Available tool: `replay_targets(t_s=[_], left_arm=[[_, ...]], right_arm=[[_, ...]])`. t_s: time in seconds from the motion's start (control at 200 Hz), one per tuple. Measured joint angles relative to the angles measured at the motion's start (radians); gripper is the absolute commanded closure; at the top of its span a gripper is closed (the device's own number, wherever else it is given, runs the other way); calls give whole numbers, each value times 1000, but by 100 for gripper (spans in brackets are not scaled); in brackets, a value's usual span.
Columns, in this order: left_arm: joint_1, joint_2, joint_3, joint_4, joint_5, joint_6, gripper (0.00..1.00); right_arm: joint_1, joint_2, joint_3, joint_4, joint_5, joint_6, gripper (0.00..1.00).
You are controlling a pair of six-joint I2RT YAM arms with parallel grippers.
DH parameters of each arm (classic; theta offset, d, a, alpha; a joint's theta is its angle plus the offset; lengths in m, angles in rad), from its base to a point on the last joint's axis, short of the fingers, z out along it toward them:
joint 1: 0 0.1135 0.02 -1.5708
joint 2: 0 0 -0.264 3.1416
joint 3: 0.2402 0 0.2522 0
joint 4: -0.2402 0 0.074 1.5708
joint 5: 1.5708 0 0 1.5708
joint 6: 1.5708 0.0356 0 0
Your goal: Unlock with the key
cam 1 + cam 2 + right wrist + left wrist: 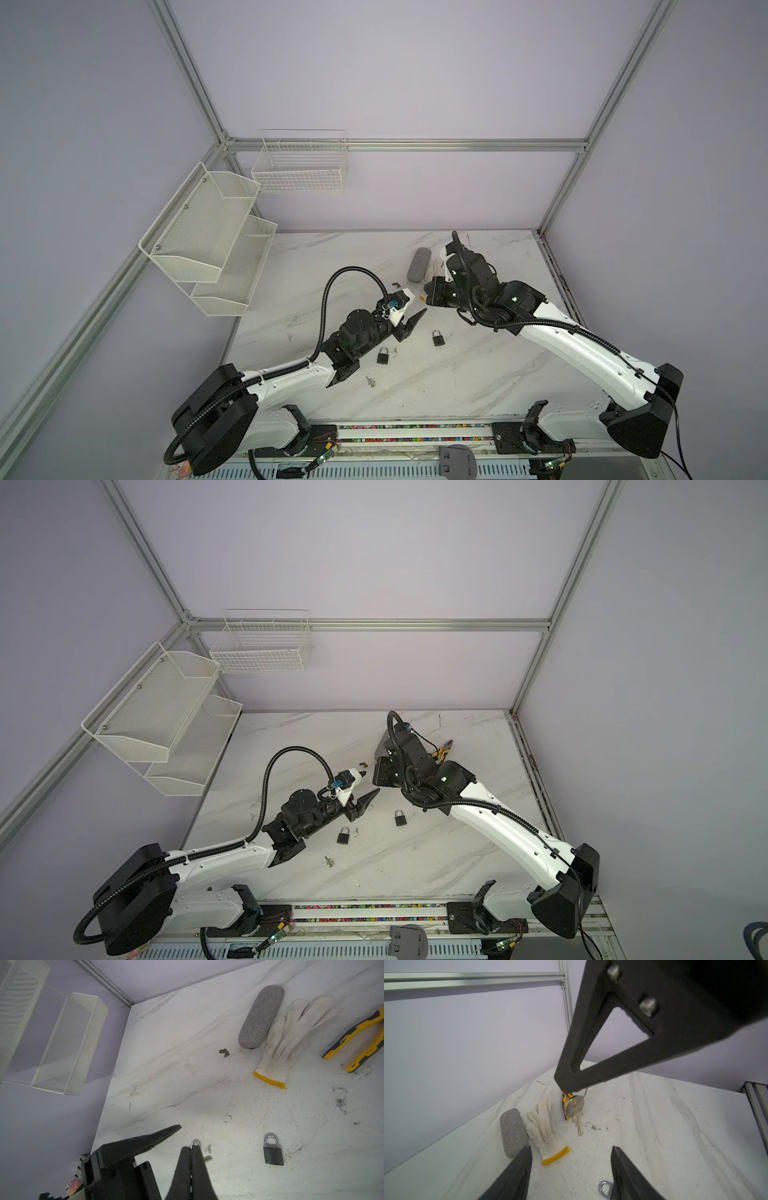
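We saw R gripper [190, 1148] clamped on key ring [195, 1144], key [574, 1106] dangling, mid-frame in both top views. L gripper [571, 1148] jaws apart, empty. Padlock [438, 338] lay below centre. Glove [291, 1032], grey case [260, 1016], pliers [357, 1036] lay beyond.

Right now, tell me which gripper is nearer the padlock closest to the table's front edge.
Left. The left gripper hangs just behind and right of that padlock; the right gripper, dangling the key, sits farther back beyond it.

Even, soft, diffuse light with faint shadows; wrist views bend at edges, nearest parts blurred.
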Motion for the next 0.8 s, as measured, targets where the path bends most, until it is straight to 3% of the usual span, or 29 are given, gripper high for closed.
replay_targets(t_s=[0.285,0.515,0.8], left_arm=[[0,42,0,27,-3,-31,57],[0,68,13,51,-6,-30,72],[0,87,18,92,-6,-19,75]], right_arm=[[-7,14,8,12,-44,-6,100],[-11,14,8,25,-67,-7,100],[-16,14,8,35,-86,-7,100]])
